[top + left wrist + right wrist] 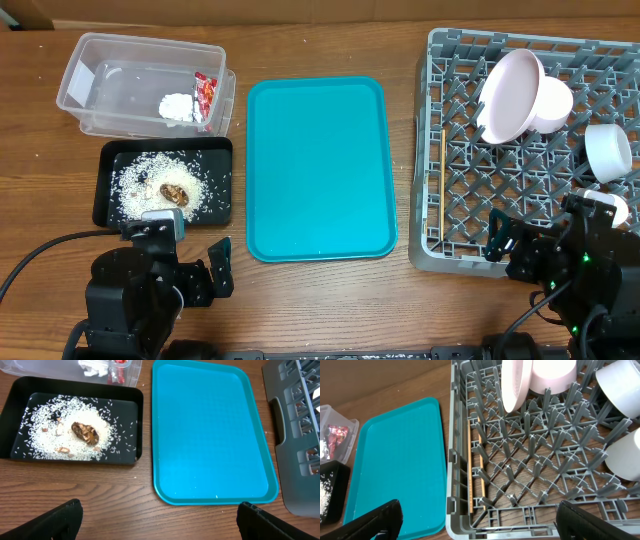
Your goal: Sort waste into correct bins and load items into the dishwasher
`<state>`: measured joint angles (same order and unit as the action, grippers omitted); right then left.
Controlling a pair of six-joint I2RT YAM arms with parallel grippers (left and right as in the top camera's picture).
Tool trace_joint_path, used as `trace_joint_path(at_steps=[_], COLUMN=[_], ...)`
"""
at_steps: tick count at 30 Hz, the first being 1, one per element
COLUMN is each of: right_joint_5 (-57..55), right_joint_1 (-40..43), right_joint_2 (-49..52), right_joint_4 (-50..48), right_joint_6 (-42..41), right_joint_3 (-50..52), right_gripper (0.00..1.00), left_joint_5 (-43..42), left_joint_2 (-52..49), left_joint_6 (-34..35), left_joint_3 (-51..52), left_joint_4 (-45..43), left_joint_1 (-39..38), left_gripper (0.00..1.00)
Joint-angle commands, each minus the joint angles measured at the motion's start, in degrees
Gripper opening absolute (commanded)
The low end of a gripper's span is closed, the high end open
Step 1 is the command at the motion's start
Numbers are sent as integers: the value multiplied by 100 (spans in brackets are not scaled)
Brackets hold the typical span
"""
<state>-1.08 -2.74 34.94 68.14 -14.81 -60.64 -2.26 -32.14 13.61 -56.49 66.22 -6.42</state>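
The clear tub [95,75] at the back left holds the white paper wad [180,107] and red wrapper [205,97]. The black tray [104,180] holds rice [50,437] and a brown scrap [84,432]. The grey rack [452,250] at the right holds the plate [510,95], bowls [552,105], a cup [607,150] and two chopsticks [475,467] along its left side. My left gripper [160,522] is open and empty over bare wood, near the black tray's front edge. My right gripper [477,520] is open and empty above the rack's front part.
The teal serving tray [318,165] lies between the bins and the rack, with only a few specks on it. Both arms sit at the table's front edge. A cable runs to the left arm.
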Motion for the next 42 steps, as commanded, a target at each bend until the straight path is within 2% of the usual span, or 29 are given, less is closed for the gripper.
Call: trace_joint_path(at_steps=[1,12,16,24,31,42], right_joint_5=[-76,-146,-295,-177,-162,-164], right_joint_1=[-2,13,24,24,24,24], right_joint_2=[-7,-7,-205,-1753,-2916,-3477], right_joint_4=[-31,-35,-415,-2763,-4321,-6653], right_joint_6=[-22,4,2,-24,-22,-22], right_joint_3=[22,192,634,2524,3882,5488], right_gripper=[100,100,100,100,100,100], left_joint_5=[79,79,79,79,79,79], left_joint_2=[-31,-31,-31,-31,-31,-31], left_joint_6=[101,101,101,101,101,101], left_joint_3=[50,50,50,50,50,50], left_joint_4=[2,2,2,2,2,2], left_joint_1=[-35,-35,-35,-35,-35,-35], left_gripper=[100,100,100,100,100,100])
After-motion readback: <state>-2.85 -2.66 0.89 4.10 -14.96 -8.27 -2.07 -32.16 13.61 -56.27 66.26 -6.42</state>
